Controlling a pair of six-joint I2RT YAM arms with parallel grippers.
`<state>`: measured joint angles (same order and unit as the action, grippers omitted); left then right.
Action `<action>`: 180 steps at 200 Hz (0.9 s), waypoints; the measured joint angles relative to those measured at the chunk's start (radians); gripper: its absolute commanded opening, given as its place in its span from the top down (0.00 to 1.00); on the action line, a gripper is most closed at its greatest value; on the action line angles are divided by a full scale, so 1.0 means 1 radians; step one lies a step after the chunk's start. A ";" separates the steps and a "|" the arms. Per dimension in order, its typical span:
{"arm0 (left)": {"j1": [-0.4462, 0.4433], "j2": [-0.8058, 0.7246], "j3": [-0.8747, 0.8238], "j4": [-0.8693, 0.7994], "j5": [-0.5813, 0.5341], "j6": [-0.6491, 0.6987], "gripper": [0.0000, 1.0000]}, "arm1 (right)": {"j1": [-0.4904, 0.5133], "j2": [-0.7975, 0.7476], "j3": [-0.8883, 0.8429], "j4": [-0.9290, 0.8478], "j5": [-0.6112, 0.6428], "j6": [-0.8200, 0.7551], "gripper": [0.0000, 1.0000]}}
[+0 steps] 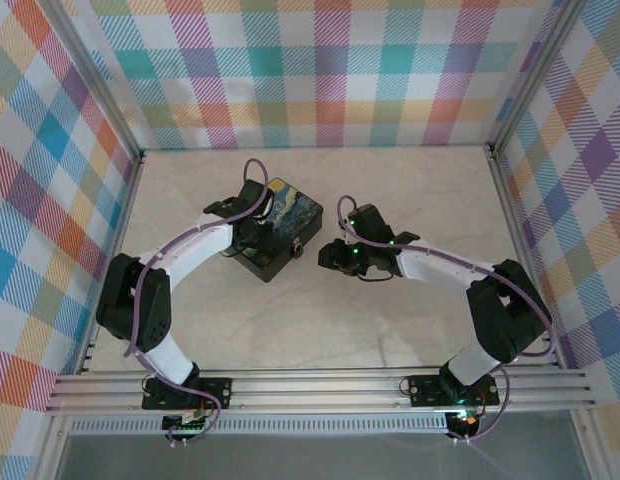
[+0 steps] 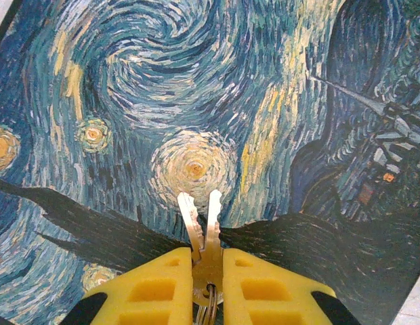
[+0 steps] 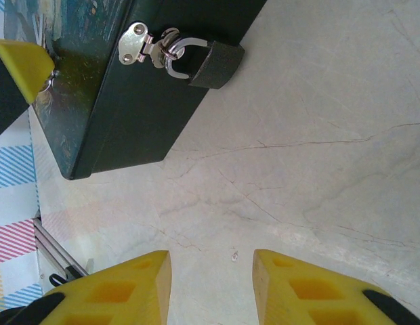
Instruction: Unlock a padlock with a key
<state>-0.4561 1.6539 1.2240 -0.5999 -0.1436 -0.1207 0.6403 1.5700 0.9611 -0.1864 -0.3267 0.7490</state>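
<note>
Left fingers [image 2: 152,291] pinch key [image 2: 213,215]; its bow hidden.

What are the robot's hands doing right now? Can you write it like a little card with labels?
left gripper: shut on the key; two slim blades stick out past the fingers, over the painted lid
right gripper: open, holding nothing, above the table
padlock: hangs by its shackle from the hasp on the side of the black box
unlocked: not yet; the key is over the lid, not at the padlock
</note>
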 measured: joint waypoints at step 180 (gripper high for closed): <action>0.077 -0.136 0.015 0.049 0.293 -0.101 1.00 | 0.028 -0.009 0.084 0.085 -0.142 -0.087 0.62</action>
<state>-0.3790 1.5177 1.2388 -0.5507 0.1497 -0.2222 0.6685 1.5612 1.0454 -0.1013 -0.4686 0.6617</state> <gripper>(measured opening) 0.042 0.377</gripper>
